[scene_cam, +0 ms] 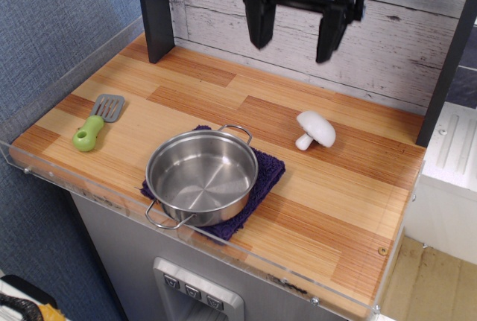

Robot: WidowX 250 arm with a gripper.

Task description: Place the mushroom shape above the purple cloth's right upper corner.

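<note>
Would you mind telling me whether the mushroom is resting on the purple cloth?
No, the mushroom lies on the bare wooden counter, apart from the purple cloth and beyond its upper right corner.

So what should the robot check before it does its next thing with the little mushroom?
1. Gripper open and holding nothing: ok, both fingers are spread wide, high above the table.
2. Mushroom shape on the table, free of the gripper: ok, it lies tilted with its stem toward the pot.
3. Mushroom beyond the purple cloth's upper right corner: ok, it sits apart from the cloth, up and to the right.
4. Steel pot sitting on the cloth: ok.
5. Green spatula out of the way: ok, far left.
</note>
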